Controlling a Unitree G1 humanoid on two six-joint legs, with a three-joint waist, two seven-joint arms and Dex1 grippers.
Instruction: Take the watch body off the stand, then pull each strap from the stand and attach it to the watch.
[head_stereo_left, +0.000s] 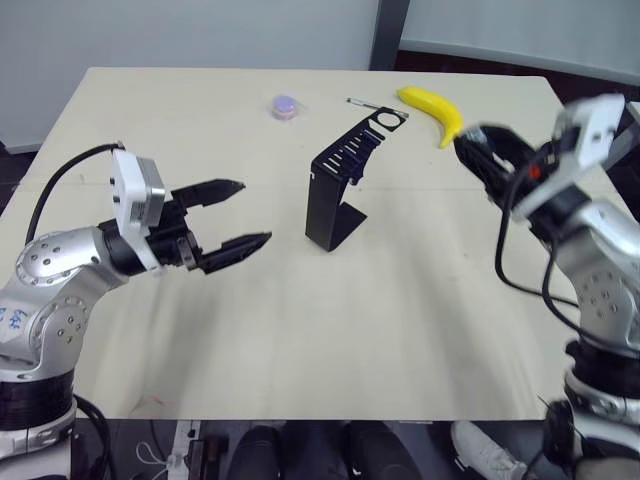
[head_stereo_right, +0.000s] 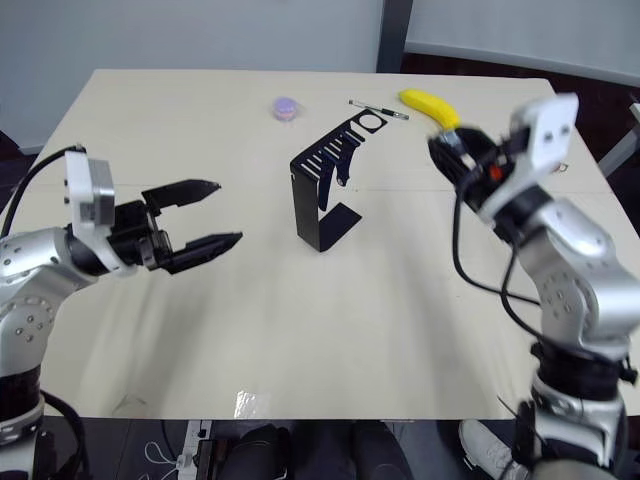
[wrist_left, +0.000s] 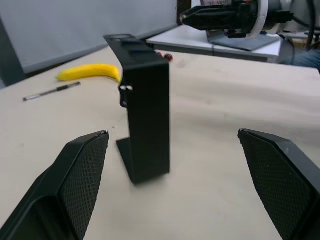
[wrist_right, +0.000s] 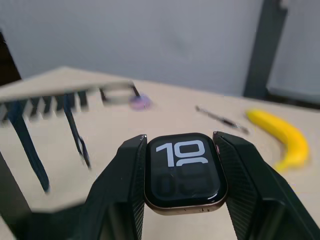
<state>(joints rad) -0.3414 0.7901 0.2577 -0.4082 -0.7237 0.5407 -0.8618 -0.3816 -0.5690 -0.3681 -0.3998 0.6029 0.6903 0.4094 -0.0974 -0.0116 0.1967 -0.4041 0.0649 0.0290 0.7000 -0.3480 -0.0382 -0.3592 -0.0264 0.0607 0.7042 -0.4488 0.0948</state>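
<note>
The black stand (head_stereo_left: 335, 190) stands upright at the table's middle, its slotted top arm reaching toward the far side. Two dark blue straps (wrist_right: 27, 145) (wrist_right: 77, 135) hang from the comb slots. The watch body (wrist_right: 185, 172), its dark screen showing white digits, is pinched by its sides between the fingers of my right gripper (head_stereo_left: 470, 145), which hovers above the table to the right of the stand, near the banana. My left gripper (head_stereo_left: 232, 215) is open and empty, level with the stand's upright and a short way to its left, with its fingers pointing at the stand.
A yellow banana (head_stereo_left: 435, 110) lies at the far right of the table. A thin pen (head_stereo_left: 362, 102) rests just beyond the stand's top arm. A small purple round object (head_stereo_left: 285, 106) sits further left at the far side. The beige table (head_stereo_left: 300, 340) ends just before me.
</note>
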